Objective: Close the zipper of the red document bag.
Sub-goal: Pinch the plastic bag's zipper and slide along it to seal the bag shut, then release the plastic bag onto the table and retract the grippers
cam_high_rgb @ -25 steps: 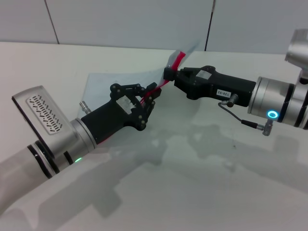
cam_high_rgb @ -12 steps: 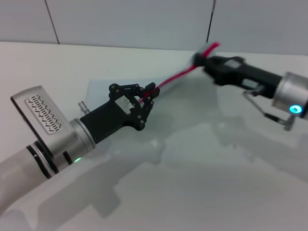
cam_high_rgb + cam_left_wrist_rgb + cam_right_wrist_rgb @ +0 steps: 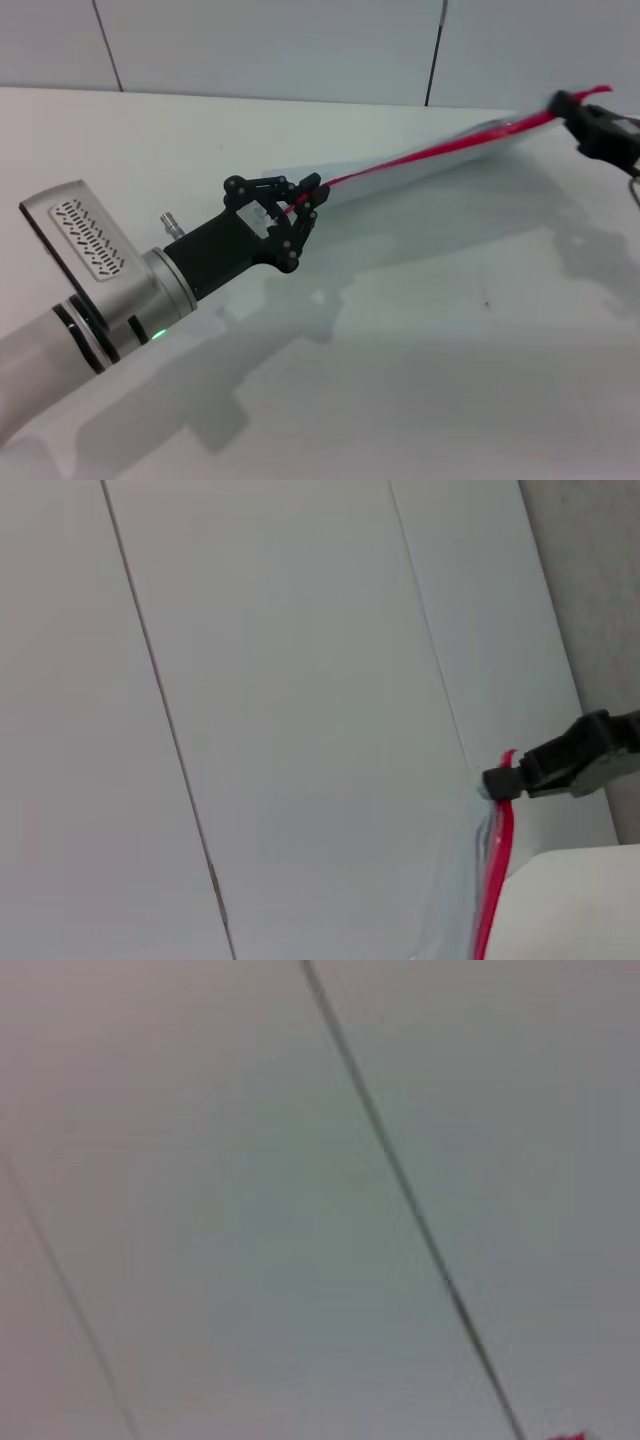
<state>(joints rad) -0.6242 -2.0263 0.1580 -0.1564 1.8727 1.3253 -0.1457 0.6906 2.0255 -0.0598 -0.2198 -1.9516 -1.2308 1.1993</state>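
Note:
The red document bag [image 3: 452, 166] is stretched edge-on above the table between both grippers, its pale translucent sheet hanging just under the zipper [image 3: 430, 153], a taut red line. My left gripper [image 3: 304, 198] is shut on the bag's near end, at the middle of the head view. My right gripper [image 3: 573, 104] grips the zipper's far end at the right edge of the picture; the slider is hidden in its fingers. In the left wrist view the zipper [image 3: 496, 865] runs up to the right gripper [image 3: 497, 781]. A scrap of red [image 3: 568, 1436] shows in the right wrist view.
The white table [image 3: 420, 350] lies below the stretched bag. Grey wall panels [image 3: 270, 45] with dark seams stand behind it. My left forearm [image 3: 90, 270] crosses the lower left.
My right gripper has pulled the zipper's end far to the right and back. The bag, crumpled and bulging before, is now pulled straight and flat. The left gripper has held its place.

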